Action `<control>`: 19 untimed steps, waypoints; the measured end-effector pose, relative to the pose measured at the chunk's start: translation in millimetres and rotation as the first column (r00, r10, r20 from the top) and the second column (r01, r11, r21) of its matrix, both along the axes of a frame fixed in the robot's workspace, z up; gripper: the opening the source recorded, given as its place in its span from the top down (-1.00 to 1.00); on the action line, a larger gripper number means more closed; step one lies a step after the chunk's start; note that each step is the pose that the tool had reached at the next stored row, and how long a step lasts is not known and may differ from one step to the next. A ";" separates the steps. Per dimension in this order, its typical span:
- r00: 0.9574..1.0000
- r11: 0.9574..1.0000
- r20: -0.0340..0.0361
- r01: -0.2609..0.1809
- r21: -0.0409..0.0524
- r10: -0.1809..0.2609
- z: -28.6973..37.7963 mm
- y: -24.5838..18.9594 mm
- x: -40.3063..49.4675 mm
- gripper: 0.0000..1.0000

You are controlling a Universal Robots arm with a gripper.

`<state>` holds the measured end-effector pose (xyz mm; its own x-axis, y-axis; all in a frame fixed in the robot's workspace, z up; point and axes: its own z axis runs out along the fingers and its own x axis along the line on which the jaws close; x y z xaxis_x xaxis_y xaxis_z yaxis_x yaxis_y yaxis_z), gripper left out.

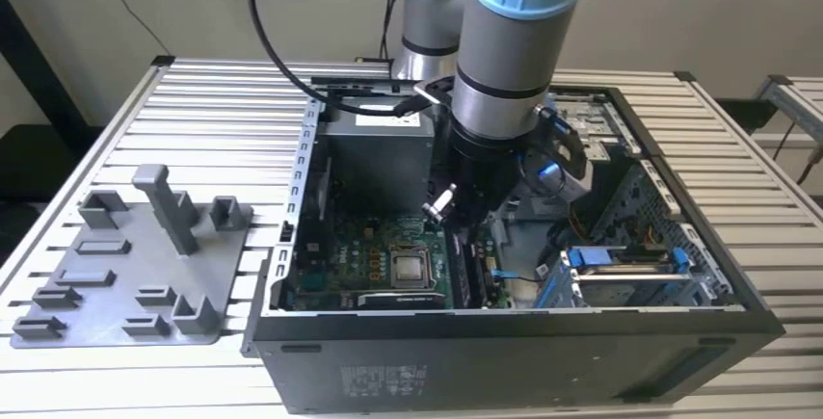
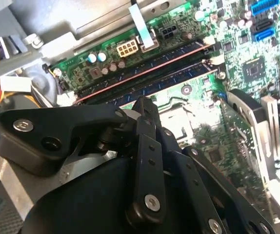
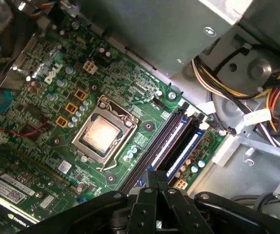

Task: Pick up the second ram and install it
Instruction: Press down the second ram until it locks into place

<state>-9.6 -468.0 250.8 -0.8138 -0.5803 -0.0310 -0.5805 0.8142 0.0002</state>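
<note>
I take the second ram [image 2: 169, 80] to be the dark blue-green strip standing on edge in the bank of memory slots [image 3: 171, 146], on the side toward the processor socket [image 3: 103, 134]. I cannot tell whether it is fully seated. In the second wrist view another long dark stick [image 2: 145, 73] runs parallel just beside it, its upper edge catching a reddish light.

The gripper [image 2: 142, 105] sits right over that bank, and its tips seem to meet the strip near one end. In the first wrist view the fingers [image 3: 147, 183] are drawn in against each other. I cannot make out whether the board's edge lies between them or only under them.

In the exterior view the gripper [image 1: 457, 231] reaches down into the open computer case [image 1: 515, 342] over the motherboard [image 1: 347, 265]. The grey plastic tray [image 1: 91, 284] with its upright posts lies on the slatted table [image 1: 720, 140], outside the case on the exterior view's left.
</note>
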 end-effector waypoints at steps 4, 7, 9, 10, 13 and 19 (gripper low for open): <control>0.997 0.997 0.001 -0.072 0.000 0.072 0.0 0.0 0.0 0.79; 0.992 0.992 0.002 -0.126 0.000 0.126 0.0 0.0 0.0 0.79; 0.987 0.987 0.002 -0.160 0.000 0.160 0.0 0.0 0.0 0.79; 0.984 0.984 0.003 -0.177 0.000 0.177 0.0 0.0 0.0 0.79; 0.974 0.974 0.004 -0.227 0.000 0.227 -0.1 0.0 0.0 0.79; 0.953 0.953 0.004 -0.302 -0.001 0.302 -0.2 0.0 0.0 0.79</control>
<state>-9.6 -468.0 250.6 -0.6005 -0.7989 -0.0342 -0.7993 0.6010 -0.0029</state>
